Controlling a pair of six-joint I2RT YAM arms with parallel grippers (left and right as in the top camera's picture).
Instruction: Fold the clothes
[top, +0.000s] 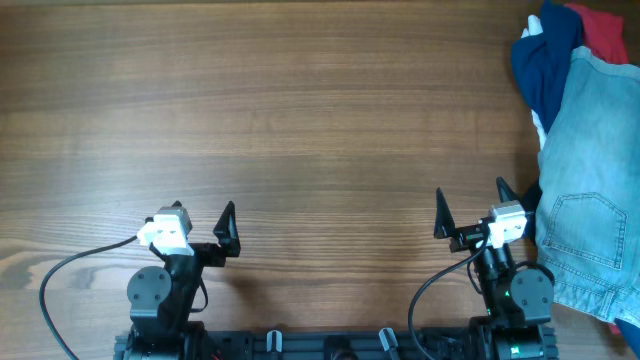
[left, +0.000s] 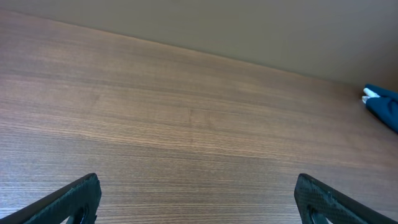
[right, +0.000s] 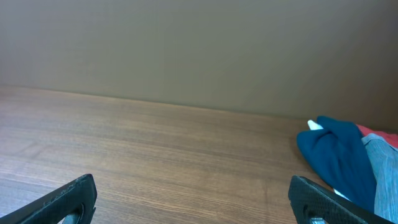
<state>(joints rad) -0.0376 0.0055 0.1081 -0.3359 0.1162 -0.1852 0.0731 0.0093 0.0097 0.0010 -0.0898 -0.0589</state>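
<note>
Both my arms are tucked back at the near edge of the table (top: 300, 120). The left gripper (left: 198, 190) and the right gripper (right: 193, 186) have their fingers spread wide and hold nothing. Just right of the right one lie the pale blue shorts (top: 600, 150), mostly flat, a stitched pocket facing up. Past them, dark blue and red clothes (top: 548, 55) peek out.
</note>
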